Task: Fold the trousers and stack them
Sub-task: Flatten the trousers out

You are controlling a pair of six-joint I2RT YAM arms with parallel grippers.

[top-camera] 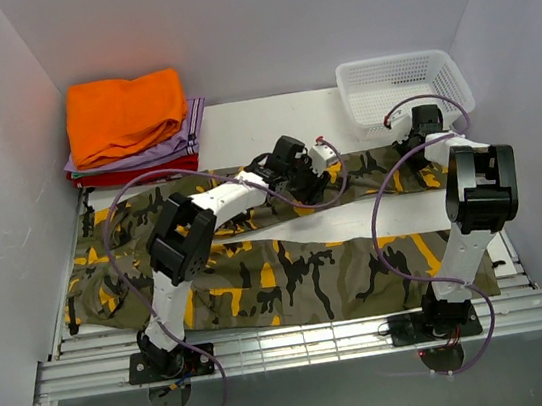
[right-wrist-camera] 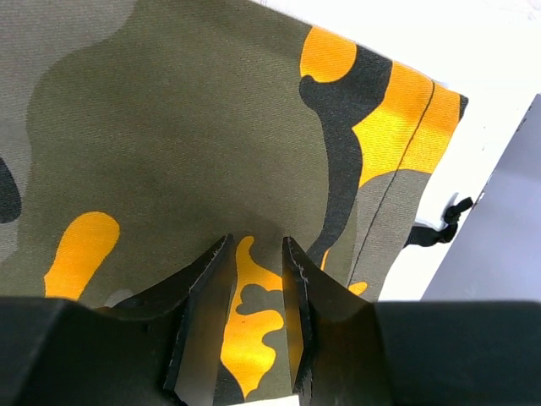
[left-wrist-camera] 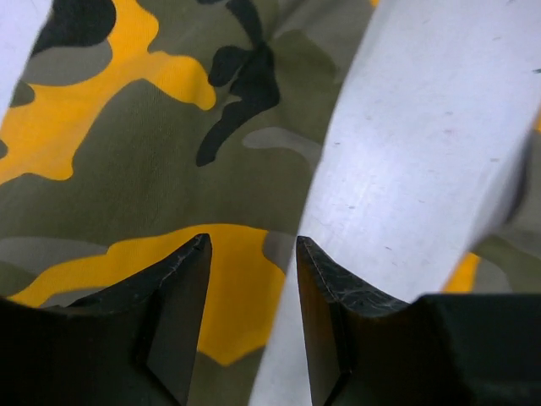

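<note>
The trousers [top-camera: 292,283] are patterned in camouflage of olive, grey, black and yellow-orange. The clothes [top-camera: 128,117] are coloured orange, lilac and red. The basket [top-camera: 398,62] is white.

Table [top-camera: 261,129] bearing trousers [top-camera: 292,283], folded clothes [top-camera: 128,122], basket [top-camera: 358,102]

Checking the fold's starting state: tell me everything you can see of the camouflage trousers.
The trousers are woven-looking cloth in olive, black, grey and yellow-orange camouflage, lying flat and unfolded across the table, waist left, legs splayed rightward with white table between them. The left hand hovers open over the far leg's inner edge; the right hand meets the cloth near its hem.
</note>
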